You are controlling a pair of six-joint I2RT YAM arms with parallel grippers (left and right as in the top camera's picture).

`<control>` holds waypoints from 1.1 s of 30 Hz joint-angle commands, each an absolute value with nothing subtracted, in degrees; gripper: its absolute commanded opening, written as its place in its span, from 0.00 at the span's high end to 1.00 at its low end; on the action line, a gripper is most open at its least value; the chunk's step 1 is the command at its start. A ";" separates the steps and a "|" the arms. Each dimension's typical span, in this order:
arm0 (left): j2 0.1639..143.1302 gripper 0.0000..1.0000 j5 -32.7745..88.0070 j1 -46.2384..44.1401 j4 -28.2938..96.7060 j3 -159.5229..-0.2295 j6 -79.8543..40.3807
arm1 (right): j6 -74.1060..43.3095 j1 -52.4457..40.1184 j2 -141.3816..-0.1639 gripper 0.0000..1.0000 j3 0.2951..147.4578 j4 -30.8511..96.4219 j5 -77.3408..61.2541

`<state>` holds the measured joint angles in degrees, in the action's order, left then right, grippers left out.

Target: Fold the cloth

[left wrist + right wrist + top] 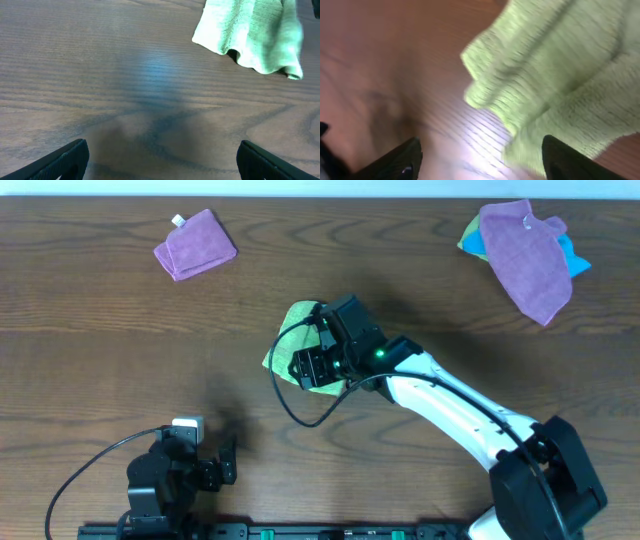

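One lime-green cloth [293,340] lies crumpled near the middle of the desk [100,350]. Part of it is covered by the right hand [318,366], which sits directly over it. The left wrist view shows the cloth as soft ribbed microfibre, bunched into loose folds with one edge curling off the wood. In the right wrist view it is blurred, a nubbly green mass filling the upper right.

There are two purple cloths. One [195,245] is a small rumpled square at the far left, with a white tag [178,221] at its corner that is too small to read. The other [525,255] is larger and draped at the far right over a single blue cloth [575,260]. A yellow-green sliver shows at that pile's left edge, and I cannot tell what it belongs to.

There are two arms. The right one is white with black joints, and a green light [380,355] glows near its wrist. A black cable [300,408] loops below it. The right hand's two dark fingers [395,162] are spread wide, with the cloth just beyond them and nothing pinched.

The left hand [162,157] sits at the near left, well apart from the cloth. Its fingers [65,160] are also spread, with only wood between them.

The desk is dark brown wood grain with a slight sheen
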<state>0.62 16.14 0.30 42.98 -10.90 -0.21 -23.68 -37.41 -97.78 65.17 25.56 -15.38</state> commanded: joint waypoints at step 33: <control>0.23 0.04 16.58 0.14 40.93 -10.09 -0.49 | -42.44 -31.90 -98.28 0.48 45.67 13.41 -9.47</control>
